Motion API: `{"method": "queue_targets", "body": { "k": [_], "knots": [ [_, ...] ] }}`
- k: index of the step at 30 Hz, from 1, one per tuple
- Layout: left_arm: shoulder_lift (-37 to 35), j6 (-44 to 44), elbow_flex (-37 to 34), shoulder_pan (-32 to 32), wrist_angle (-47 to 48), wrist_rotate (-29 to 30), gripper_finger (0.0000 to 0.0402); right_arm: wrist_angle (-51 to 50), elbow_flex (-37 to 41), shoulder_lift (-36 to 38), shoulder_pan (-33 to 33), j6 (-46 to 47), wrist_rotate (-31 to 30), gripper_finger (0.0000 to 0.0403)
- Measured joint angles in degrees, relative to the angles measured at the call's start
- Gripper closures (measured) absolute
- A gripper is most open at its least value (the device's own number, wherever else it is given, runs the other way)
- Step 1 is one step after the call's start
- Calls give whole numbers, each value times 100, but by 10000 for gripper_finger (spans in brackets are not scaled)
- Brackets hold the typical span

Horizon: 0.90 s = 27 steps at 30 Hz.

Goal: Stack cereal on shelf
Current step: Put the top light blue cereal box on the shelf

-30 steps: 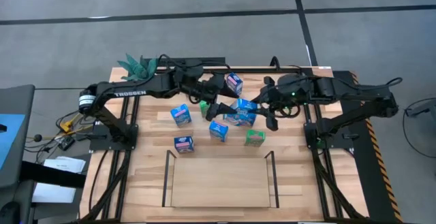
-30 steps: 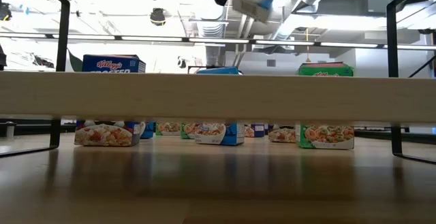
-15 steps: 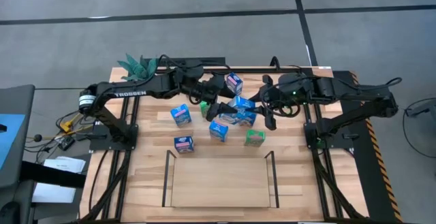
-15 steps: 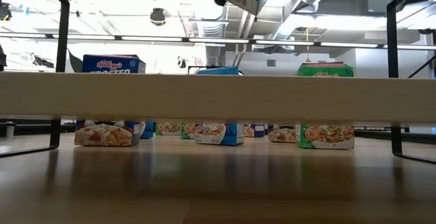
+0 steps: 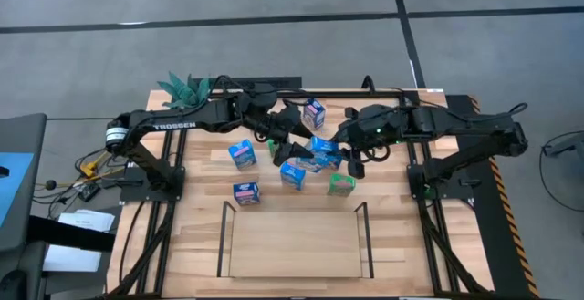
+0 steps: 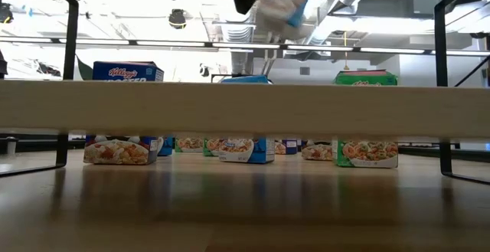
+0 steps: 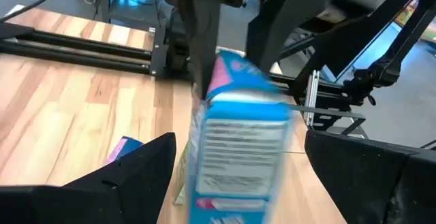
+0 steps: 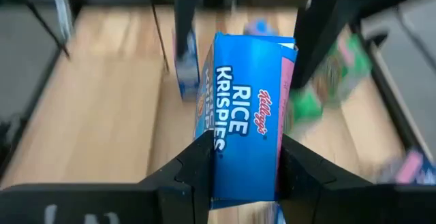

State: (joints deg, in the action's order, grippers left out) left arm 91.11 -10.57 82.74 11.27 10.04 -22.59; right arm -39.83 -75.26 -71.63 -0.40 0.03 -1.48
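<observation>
Fingers (image 8: 197, 169) of the right gripper (image 8: 246, 180) clamped on a blue Rice Krispies box (image 8: 246, 118), held up off the table (image 5: 274, 245).
Nearest, the shelf (image 5: 292, 243) sits bare; beyond it the lifted box hangs above the loose cereal boxes (image 5: 246, 192), and the left gripper (image 7: 235, 176) waits just past it, fingers apart.
</observation>
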Motion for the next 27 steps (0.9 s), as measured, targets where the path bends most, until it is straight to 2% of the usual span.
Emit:
{"method": "queue_targets", "body": {
  "k": [15,27],
  "knots": [
    [0,355,0,-10,564,68,85,288,-2,-502,70,-50,26,252],
    [71,563,-2,-78,765,20,86,293,0,-543,71,-50,190,253]
  ]
}}
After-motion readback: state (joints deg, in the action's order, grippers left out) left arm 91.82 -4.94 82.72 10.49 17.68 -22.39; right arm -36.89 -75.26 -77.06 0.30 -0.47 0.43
